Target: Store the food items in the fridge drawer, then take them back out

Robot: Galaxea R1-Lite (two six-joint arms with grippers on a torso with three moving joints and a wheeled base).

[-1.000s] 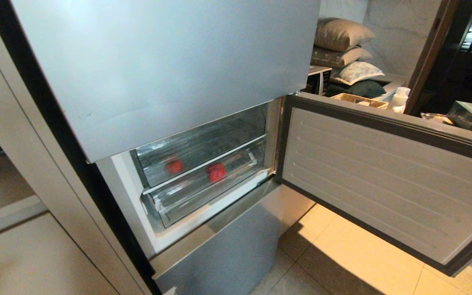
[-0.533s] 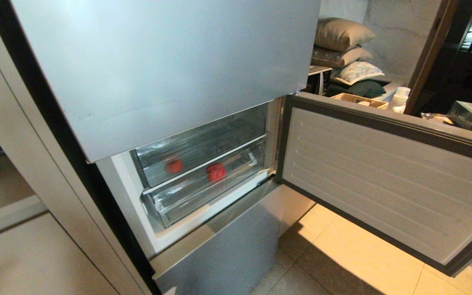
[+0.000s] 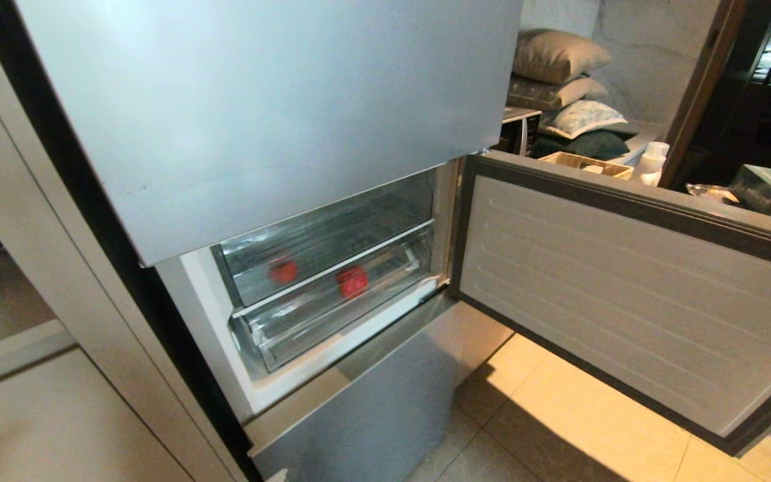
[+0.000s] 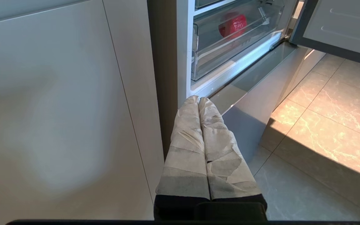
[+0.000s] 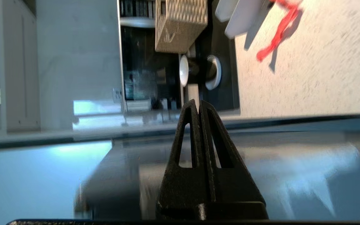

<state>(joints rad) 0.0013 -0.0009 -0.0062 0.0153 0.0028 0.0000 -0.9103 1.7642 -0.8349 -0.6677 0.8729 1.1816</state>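
Observation:
A small glossy red fruit (image 3: 352, 281) lies inside the fridge drawer (image 3: 332, 314), the lower clear bin, which is pushed in. The left wrist view shows the same fruit (image 4: 232, 25) behind the drawer's transparent front wall (image 4: 230, 50). Another red shape (image 3: 284, 271) shows through the clear compartment above; I cannot tell whether it is a fruit or a reflection. My left gripper (image 4: 198, 99), wrapped in beige tape, is shut and empty, low by the fridge's lower left corner. My right gripper (image 5: 198, 103) is shut and empty, close over a silver-blue panel (image 5: 292, 162). Neither gripper is in the head view.
The middle fridge door (image 3: 626, 294) stands open to the right over the tiled floor (image 3: 559, 428). A pale cabinet panel (image 3: 37, 415) borders the fridge on the left. Beyond the door are pillows (image 3: 559, 57), a woven basket (image 3: 586, 164) and a white bottle (image 3: 653, 161).
The open door's lower edge sits a touch lower in the head view. The drawers and the fruit have not moved.

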